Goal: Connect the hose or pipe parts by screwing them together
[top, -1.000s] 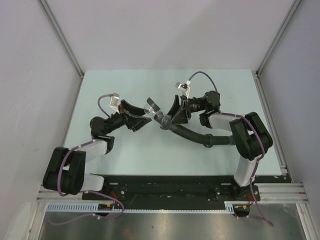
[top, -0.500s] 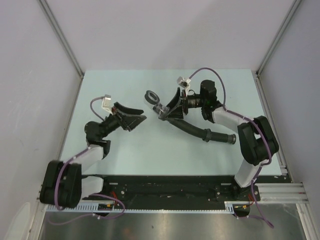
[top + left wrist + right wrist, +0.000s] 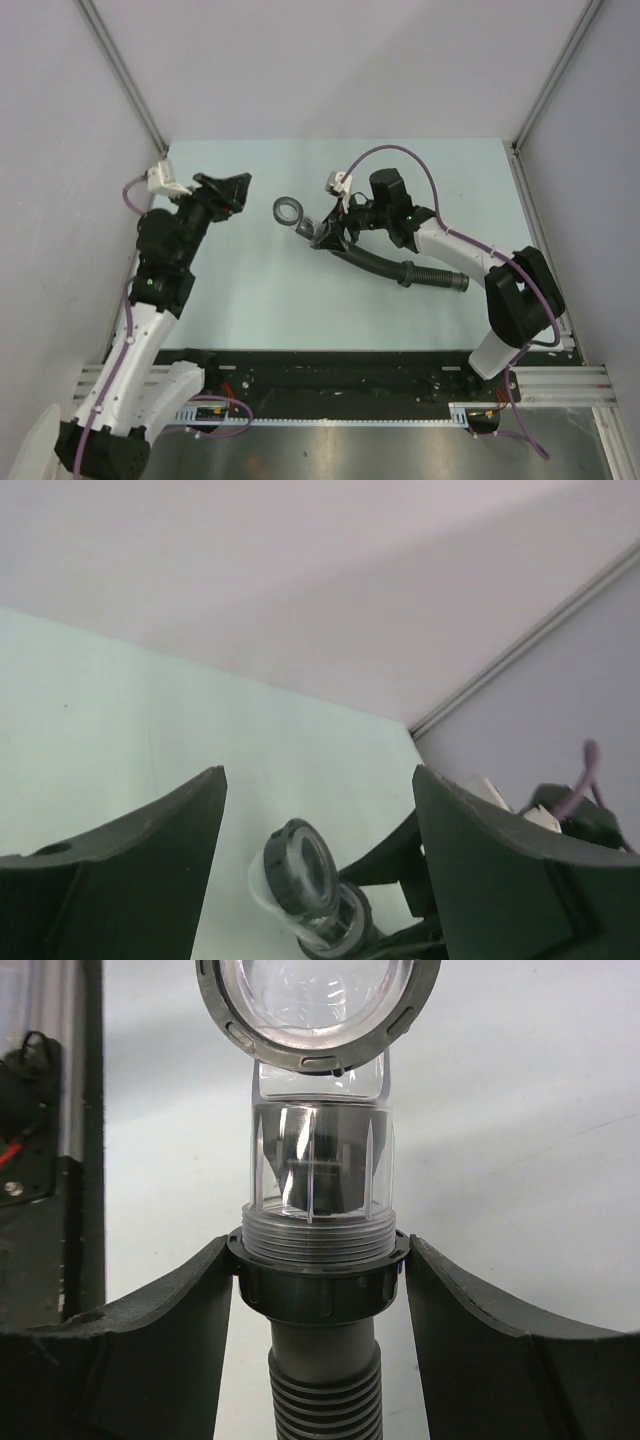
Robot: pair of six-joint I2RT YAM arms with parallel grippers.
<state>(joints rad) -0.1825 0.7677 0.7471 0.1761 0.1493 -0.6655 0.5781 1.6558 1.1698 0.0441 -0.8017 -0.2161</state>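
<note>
Right gripper (image 3: pixel 320 1265) clamps black ribbed hose (image 3: pixel 385 266) at collar, clear grey-ringed fitting (image 3: pixel 297 215) seated in hose end, over middle of table (image 3: pixel 250 290). Left gripper (image 3: pixel 232 190) hangs wide open, empty, well apart at left.

1 overhead view, 2 wrist close-ups, fitting (image 3: pixel 291 210) in all

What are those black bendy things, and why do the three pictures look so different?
They are two robot arms bolted to a pale green table. One picture looks down from above; the other two come from little cameras on each wrist. The left gripper is open and holds nothing. The right gripper squeezes the collar of a black ribbed hose, which trails across the table. A clear elbow fitting with a grey ring sits in that collar.
</note>
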